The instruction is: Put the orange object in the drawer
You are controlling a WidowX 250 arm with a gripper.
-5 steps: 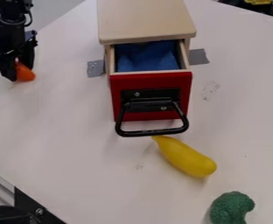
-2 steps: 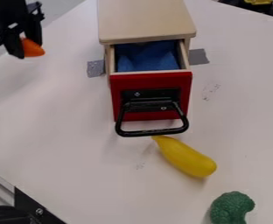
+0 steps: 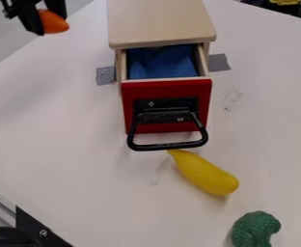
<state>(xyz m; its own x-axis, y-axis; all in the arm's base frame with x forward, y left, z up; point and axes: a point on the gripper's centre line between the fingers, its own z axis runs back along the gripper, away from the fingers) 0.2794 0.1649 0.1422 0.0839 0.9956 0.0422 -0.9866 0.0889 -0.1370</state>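
At the view's upper left, I'm holding the orange object (image 3: 54, 22) between the gripper's (image 3: 52, 25) fingers, parted by its width; it's hanging above the table (image 3: 62, 125), left of the open drawer (image 3: 168, 87).

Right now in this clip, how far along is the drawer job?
Done: the red-fronted drawer stands open, and the orange object is off the table, held in the gripper at upper left. Left: bringing it over the opening, where blue cloth lies, and releasing it inside.
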